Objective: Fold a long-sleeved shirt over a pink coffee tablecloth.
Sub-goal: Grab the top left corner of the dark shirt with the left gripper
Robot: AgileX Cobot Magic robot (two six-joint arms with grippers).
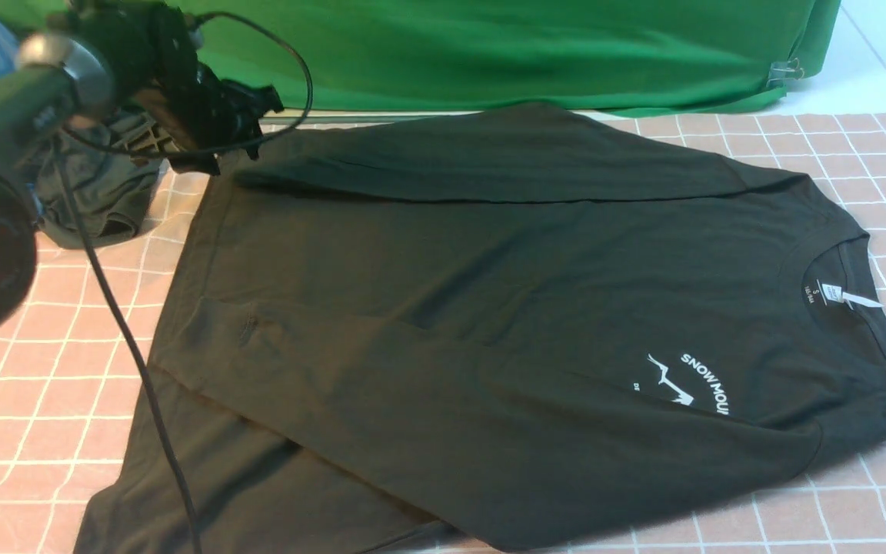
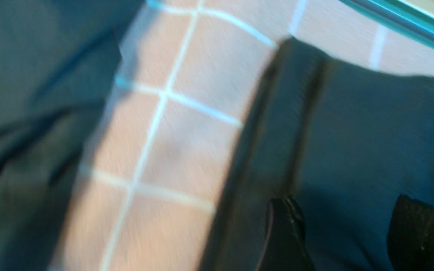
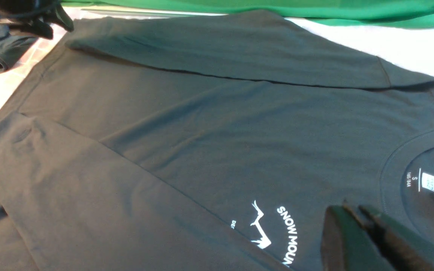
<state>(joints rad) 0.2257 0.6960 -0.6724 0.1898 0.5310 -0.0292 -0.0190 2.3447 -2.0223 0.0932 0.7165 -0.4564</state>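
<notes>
Risk: my left tool (image 2: 343,218), released above the large black cotton long-sleeved shirt (image 1: 489,308), may snag its folded sleeve (image 1: 489,165); my right tool (image 3: 356,226) clenched, empty.

The grey-and-black left arm (image 1: 35,85) reaches forward to the far left corner of the large black cotton long-sleeved shirt (image 1: 489,292). Its left gripper (image 2: 352,235) is poised just above the shirt's hem edge there, with the two dark fingers (image 2: 285,233) spread apart and nothing pinched between them. The right gripper (image 3: 354,216) hangs off to the right, beyond the shirt's collar, its jaws pressed together and empty.
</notes>
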